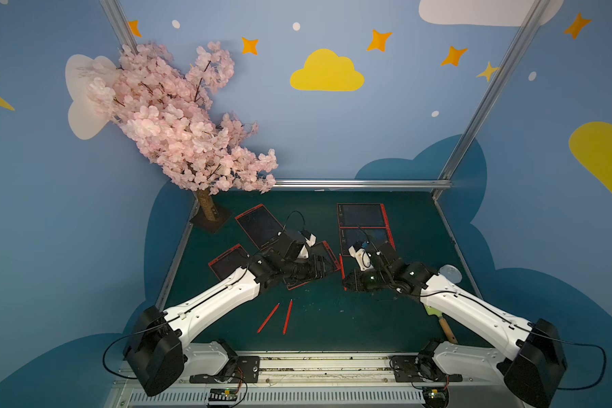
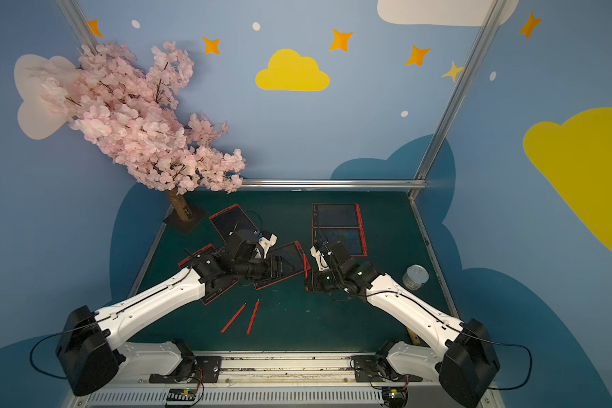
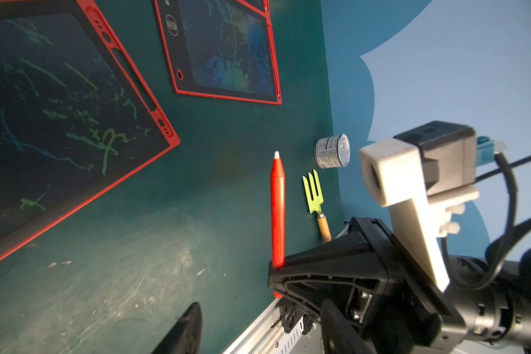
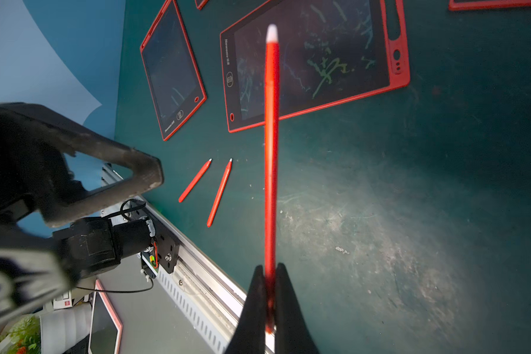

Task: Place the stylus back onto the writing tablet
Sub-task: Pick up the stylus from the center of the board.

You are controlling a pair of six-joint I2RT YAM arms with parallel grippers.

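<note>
My right gripper (image 4: 270,269) is shut on the lower end of a red stylus (image 4: 271,138) with a white tip, which stands up from its jaws above the table. In both top views the stylus (image 1: 341,266) (image 2: 305,266) hangs just right of a red-framed writing tablet (image 2: 290,258) (image 4: 319,67) with green scribbles. My left gripper (image 3: 262,334) is open with nothing between its fingers; it hovers over that tablet (image 3: 59,122), facing the stylus (image 3: 277,214) and the right gripper (image 3: 276,275).
Two more red styluses (image 1: 268,318) (image 1: 287,317) lie loose near the front. Other tablets lie at back right (image 1: 363,215), back left (image 1: 258,224) and left (image 1: 227,261). A tin can (image 2: 416,277), a green fork (image 3: 313,193) and a blossom tree (image 1: 177,120) stand aside.
</note>
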